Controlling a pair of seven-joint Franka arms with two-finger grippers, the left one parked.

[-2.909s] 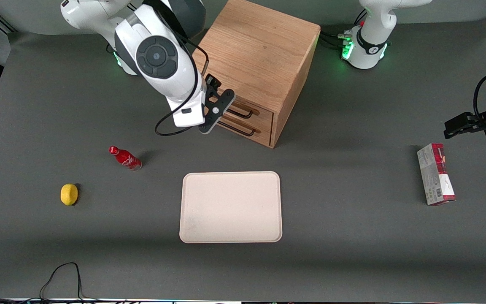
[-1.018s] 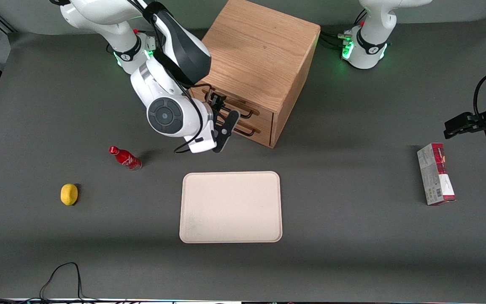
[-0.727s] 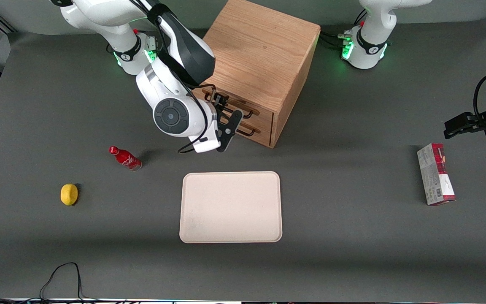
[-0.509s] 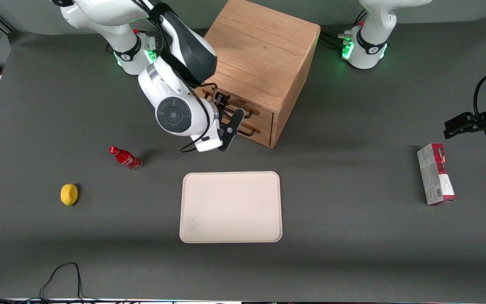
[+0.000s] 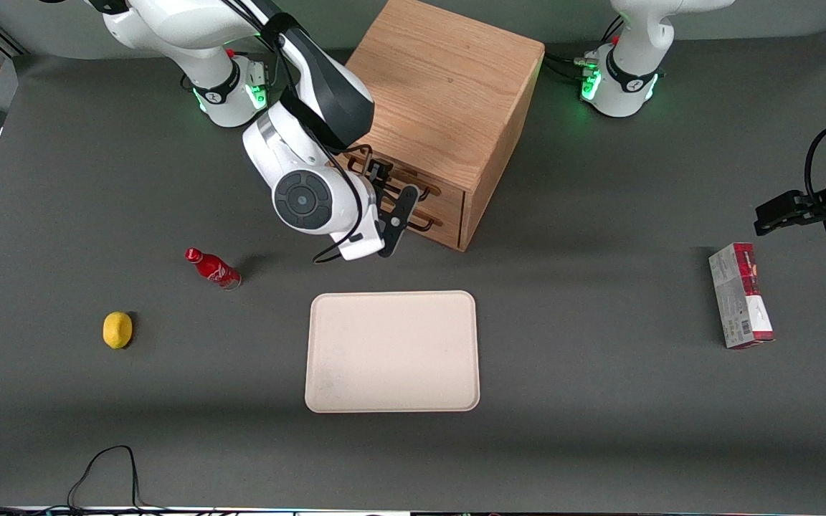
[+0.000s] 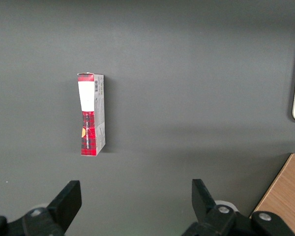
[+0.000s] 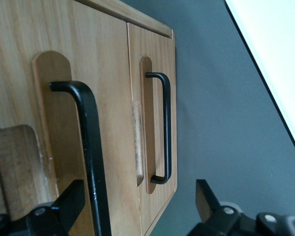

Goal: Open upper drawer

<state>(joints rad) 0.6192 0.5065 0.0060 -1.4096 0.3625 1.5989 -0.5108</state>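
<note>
The right arm's gripper hangs just in front of the wooden cabinet, its two black fingers spread wide apart and gripping nothing. In the wrist view the long black handle of the upper drawer runs between the spread fingers, close to one of them; I can't tell whether it touches. The upper drawer sits flush in the cabinet face, shut, above the bottom drawer with its own black handle. Since about three seconds ago the arm has swung its wrist lower and nearer the front camera, and over the last second it has crept sideways along the cabinet face toward the parked arm's end. The beige tray, the red bottle, the lemon and the red and grey carton lie where they lay before.
</note>
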